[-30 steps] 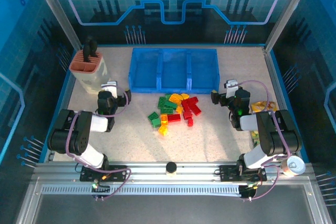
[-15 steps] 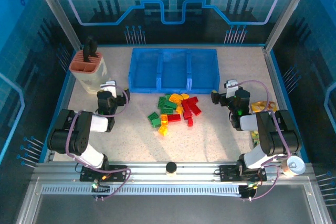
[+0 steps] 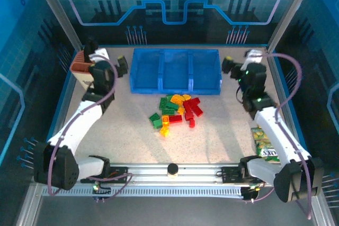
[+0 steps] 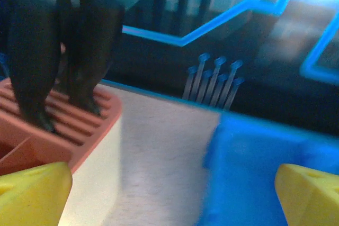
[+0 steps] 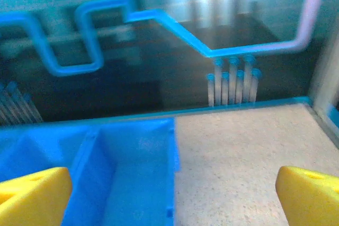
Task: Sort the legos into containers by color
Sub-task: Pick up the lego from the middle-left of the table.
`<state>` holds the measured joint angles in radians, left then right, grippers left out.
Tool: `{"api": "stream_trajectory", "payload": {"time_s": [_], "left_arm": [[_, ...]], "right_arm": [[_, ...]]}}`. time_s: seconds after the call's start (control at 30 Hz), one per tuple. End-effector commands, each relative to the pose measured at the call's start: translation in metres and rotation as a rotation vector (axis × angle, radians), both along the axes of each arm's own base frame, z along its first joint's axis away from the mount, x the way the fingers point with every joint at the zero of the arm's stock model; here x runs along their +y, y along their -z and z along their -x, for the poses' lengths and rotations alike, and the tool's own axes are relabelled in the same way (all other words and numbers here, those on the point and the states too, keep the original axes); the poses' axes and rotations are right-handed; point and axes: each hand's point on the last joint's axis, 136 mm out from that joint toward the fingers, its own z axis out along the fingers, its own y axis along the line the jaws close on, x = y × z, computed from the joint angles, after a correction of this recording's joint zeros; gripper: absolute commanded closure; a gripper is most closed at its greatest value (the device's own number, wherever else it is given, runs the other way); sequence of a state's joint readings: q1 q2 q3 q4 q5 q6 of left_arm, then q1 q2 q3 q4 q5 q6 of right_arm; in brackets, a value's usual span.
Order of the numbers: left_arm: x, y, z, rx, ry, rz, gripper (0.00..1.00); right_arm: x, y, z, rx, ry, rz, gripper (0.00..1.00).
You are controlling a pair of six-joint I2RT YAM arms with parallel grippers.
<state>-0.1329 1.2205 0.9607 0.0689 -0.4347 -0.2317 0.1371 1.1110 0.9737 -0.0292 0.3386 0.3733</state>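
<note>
The legos (image 3: 176,110) lie in a loose pile of red, green and yellow bricks on the table, just in front of the containers (image 3: 175,70), three joined blue bins. My left gripper (image 3: 110,60) hangs open at the bins' left end, beside the holder. Its yellow fingertips (image 4: 32,194) stand wide apart over bare table, with a bin wall (image 4: 259,173) on the right. My right gripper (image 3: 239,60) hangs open at the bins' right end. Its fingertips (image 5: 310,197) frame the rightmost bin (image 5: 122,173) and bare table. Nothing is between either pair of fingers.
A beige holder with a terracotta top (image 3: 85,68) holding dark utensils (image 4: 79,41) stands at the back left, close to my left gripper. A yellow-green snack packet (image 3: 264,144) lies by the right wall. A black knob (image 3: 172,169) sits on the near rail.
Both arms have unfolded from low near the front and raised their open grippers almost straight up. The legos have not moved.
</note>
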Motion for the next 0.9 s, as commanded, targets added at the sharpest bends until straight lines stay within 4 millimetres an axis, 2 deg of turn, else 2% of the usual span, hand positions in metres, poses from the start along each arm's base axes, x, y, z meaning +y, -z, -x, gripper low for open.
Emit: {"api": "stream_trajectory", "payload": {"time_s": [0.0,0.1,0.2,0.33,0.53,0.77,0.87], "left_arm": [[-0.027,0.059,0.038,0.319,0.169,0.369,0.01],[-0.058,0.053,0.06,0.416,0.235,0.369,0.01],[-0.087,0.051,0.088,0.477,0.297,0.295,0.01],[-0.119,0.063,0.12,0.546,0.377,0.316,0.01],[-0.149,0.112,0.157,0.624,0.442,0.326,0.05],[-0.179,0.173,0.17,0.699,0.526,0.275,0.12],[-0.194,0.188,0.175,0.72,0.573,0.249,0.16]], "right_arm": [[-0.024,0.08,0.052,0.439,0.161,-0.236,0.0],[0.008,0.075,0.056,0.457,0.032,-0.267,0.0],[0.026,0.067,0.064,0.437,-0.027,-0.242,0.0],[0.051,0.065,0.069,0.462,-0.156,-0.224,0.0],[0.09,0.087,0.083,0.59,-0.323,-0.14,0.01],[0.128,0.125,0.106,0.64,-0.475,-0.054,0.1],[0.145,0.146,0.115,0.667,-0.521,-0.037,0.16]]}}
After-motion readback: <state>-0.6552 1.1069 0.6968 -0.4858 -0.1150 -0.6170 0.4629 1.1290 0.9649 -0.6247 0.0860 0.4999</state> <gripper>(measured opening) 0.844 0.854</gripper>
